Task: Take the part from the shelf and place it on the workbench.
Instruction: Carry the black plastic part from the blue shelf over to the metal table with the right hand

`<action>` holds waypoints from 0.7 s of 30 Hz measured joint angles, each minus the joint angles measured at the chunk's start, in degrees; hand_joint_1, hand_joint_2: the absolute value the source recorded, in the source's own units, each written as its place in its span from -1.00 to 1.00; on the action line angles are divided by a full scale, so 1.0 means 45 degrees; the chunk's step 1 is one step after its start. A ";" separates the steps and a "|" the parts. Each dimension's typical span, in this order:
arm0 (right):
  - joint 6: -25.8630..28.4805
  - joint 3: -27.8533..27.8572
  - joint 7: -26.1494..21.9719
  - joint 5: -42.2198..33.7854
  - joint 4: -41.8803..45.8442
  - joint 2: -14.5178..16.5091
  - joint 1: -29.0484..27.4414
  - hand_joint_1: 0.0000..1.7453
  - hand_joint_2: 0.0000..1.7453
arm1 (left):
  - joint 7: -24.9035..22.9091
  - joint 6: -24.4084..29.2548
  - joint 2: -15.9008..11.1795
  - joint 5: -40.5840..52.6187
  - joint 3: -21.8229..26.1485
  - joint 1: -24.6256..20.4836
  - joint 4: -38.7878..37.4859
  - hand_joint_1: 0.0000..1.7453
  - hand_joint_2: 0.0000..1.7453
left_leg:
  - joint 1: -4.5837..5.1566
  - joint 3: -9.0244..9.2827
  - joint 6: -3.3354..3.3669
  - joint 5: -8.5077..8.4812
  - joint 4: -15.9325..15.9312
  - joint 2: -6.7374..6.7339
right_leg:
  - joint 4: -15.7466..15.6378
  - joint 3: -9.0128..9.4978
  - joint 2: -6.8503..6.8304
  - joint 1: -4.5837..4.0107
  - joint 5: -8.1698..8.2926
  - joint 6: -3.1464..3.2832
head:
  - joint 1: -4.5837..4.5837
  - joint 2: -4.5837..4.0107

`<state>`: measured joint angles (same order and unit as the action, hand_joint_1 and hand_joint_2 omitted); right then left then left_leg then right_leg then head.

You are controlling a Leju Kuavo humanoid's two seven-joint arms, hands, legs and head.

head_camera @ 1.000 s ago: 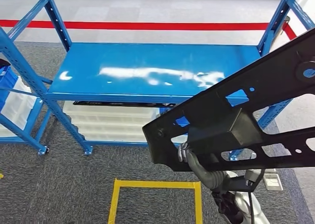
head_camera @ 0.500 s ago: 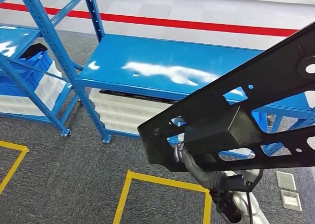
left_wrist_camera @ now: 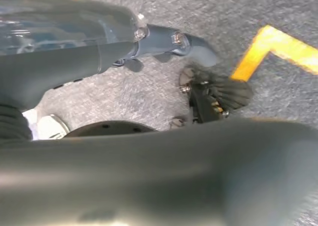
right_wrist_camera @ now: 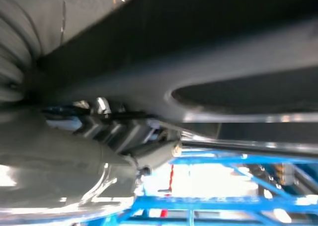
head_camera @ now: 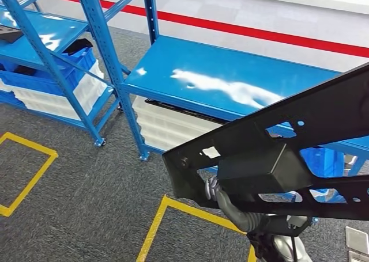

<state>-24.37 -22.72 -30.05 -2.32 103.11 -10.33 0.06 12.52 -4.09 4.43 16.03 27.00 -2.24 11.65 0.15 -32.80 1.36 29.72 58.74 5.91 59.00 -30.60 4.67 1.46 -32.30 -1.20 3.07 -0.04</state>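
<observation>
The part (head_camera: 278,152) is a long black metal frame with cut-outs and a boxy middle, slanting across the lower right of the head view. My right hand (head_camera: 214,188) grips it from below near its left end, pale fingers curled on the lower edge. Seen from the right wrist, the part (right_wrist_camera: 210,47) runs close above my right hand (right_wrist_camera: 75,156). The left wrist view looks down at grey carpet, where my left hand (left_wrist_camera: 165,42) hangs with its thumb stretched out and nothing in it.
A blue shelf rack (head_camera: 226,83) stands ahead with white crates (head_camera: 165,124) below its board. A second rack at the left carries blue bins (head_camera: 56,72). Yellow tape squares (head_camera: 157,230) mark the carpet. A red line (head_camera: 261,31) runs behind the racks.
The camera has turned left: the rack has slid right in the picture and a second rack with blue bins has come in. The part stays held in my right hand.
</observation>
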 joint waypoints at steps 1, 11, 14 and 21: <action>-0.0058 -0.0018 0.0000 0.0041 0.0007 -0.0005 0.0016 1.00 1.00 | 0.0010 0.0000 0.0007 0.0005 0.0012 0.0016 0.0000 -1.00 1.00 | -0.0024 -0.0068 -0.0049 -0.0029 0.0010 0.0133 | -0.0001 -0.0017 -0.0137 0.0008 -0.0002 0.0058 | 0.0001 0.0000; -0.0388 -0.0414 0.0018 0.0209 0.0017 -0.0067 0.0595 1.00 1.00 | 0.0128 -0.0022 0.0182 0.0066 0.0104 -0.0042 0.0000 -1.00 1.00 | -0.0122 -0.1109 -0.0390 0.0570 0.2116 -0.1399 | -0.0037 0.0079 -0.1950 0.0044 -0.0100 0.0265 | 0.0046 0.0000; -0.0432 -0.0456 0.0018 0.0125 0.0000 -0.0083 0.0824 1.00 1.00 | 0.0174 -0.0007 0.0191 0.0077 0.0107 -0.0101 0.0000 -1.00 1.00 | 0.0102 -0.0176 -0.0140 -0.0065 0.0202 -0.2150 | -0.0050 0.0158 -0.2326 -0.0013 -0.0187 0.0139 | 0.0043 0.0000; -0.0761 -0.0611 0.0032 -0.0176 -0.0284 -0.0112 0.1364 1.00 1.00 | 0.0212 0.0202 0.0222 0.0058 0.0202 -0.0130 0.0000 -1.00 1.00 | 0.0055 -0.0056 0.0197 -0.0210 -0.0255 -0.1441 | 0.1625 -0.0509 -0.1321 0.0002 -0.1287 -0.0108 | 0.0001 -0.0001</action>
<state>-27.80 -25.47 -29.91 -3.12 101.83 -10.83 6.20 13.48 -3.18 5.43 16.29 27.91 -2.82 11.65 0.40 -33.05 2.25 28.78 57.59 -0.57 66.31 -32.89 -1.28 1.47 -38.09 -1.68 3.08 -0.05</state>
